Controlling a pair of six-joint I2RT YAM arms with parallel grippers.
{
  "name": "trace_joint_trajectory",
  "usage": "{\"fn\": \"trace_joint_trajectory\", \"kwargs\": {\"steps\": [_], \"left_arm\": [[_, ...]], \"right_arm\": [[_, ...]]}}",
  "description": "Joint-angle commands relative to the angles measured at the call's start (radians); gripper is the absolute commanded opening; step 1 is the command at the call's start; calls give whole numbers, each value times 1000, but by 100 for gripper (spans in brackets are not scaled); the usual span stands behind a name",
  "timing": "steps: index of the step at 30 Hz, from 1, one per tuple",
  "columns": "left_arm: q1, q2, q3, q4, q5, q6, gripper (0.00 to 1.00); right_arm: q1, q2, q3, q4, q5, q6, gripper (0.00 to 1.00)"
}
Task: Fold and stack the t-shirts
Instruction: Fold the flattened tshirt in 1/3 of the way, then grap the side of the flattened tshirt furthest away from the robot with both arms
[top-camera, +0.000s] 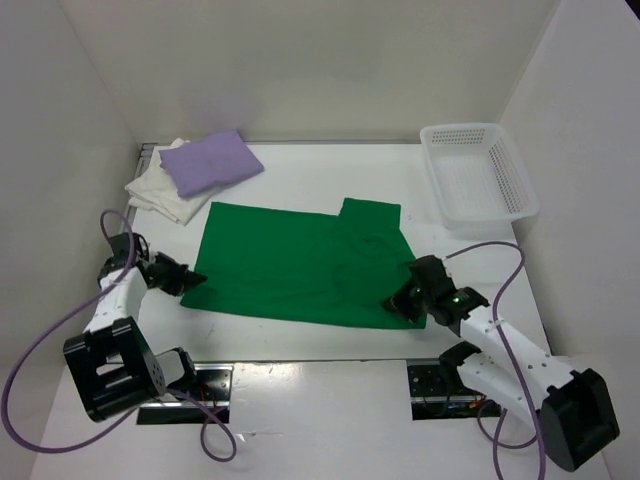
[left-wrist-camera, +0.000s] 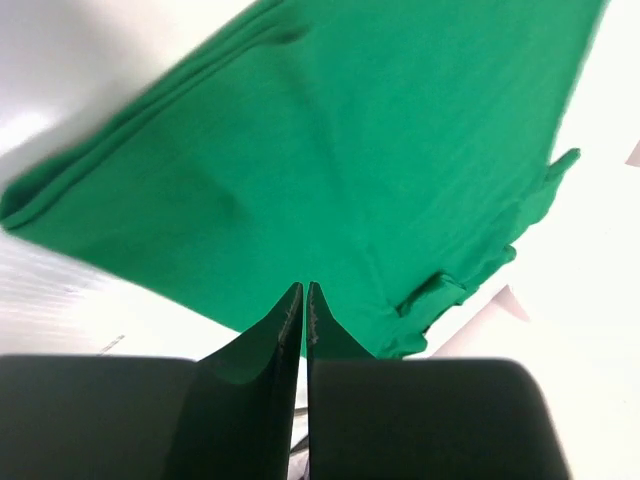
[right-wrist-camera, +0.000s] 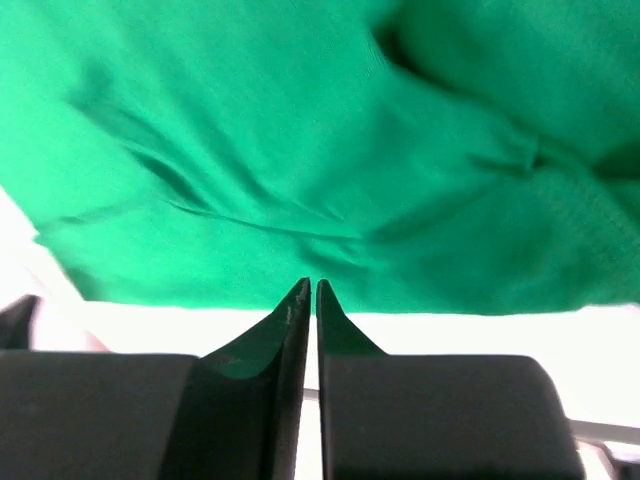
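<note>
**Task items.** The green t-shirt (top-camera: 300, 265) lies spread flat on the white bench (top-camera: 300, 170), near its front edge and between the two arms. One sleeve projects toward the rear at the right. The lavender t-shirt (top-camera: 208, 162) is folded and rests on the white t-shirt (top-camera: 165, 198) at the rear left corner. A white perforated basket (top-camera: 465, 128) stands at the rear right, apart from all three shirts.

**Left hand** (top-camera: 190, 280). It sits at the near left corner of the green t-shirt. Its fingers (left-wrist-camera: 275, 335) stand together with only a thin slit between them, their tips over the cloth edge. No cloth is pinched.

**Right hand** (top-camera: 395, 302). It sits at the near right corner. Its fingers (right-wrist-camera: 345, 335) are likewise together, with the tips at the hem.
</note>
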Motion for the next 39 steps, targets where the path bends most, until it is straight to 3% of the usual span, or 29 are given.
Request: {"fn": "trace_joint_trajectory", "kwargs": {"steps": [1, 3, 5, 9, 12, 15, 16, 22, 25, 39], "left_arm": [[-38, 48, 172, 14, -2, 30, 9], [-101, 107, 238, 79, -17, 20, 11], [-181, 143, 308, 187, -92, 8, 16], [-300, 317, 451, 286, -239, -4, 17], [-353, 467, 565, 303, -278, 7, 18], [-364, 613, 715, 275, -344, 40, 20], [-364, 646, 750, 266, -359, 65, 20], [-384, 816, 922, 222, -514, 106, 32], [-384, 864, 961, 221, -523, 126, 39], [-374, 944, 1011, 200, -583, 177, 43]], "right_arm": [[-96, -8, 89, -29, -45, -57, 14], [-142, 49, 149, 5, -36, -122, 27], [-157, 197, 267, 22, 24, -235, 29], [-167, 492, 566, 100, 141, -439, 0], [-167, 706, 759, 100, 252, -502, 0], [-212, 858, 878, 109, 302, -551, 9], [-251, 883, 892, 132, 284, -564, 18], [-312, 1006, 988, 146, 316, -613, 38], [-325, 1066, 1039, 125, 346, -637, 47], [-335, 1244, 1182, 124, 345, -628, 48]]}}
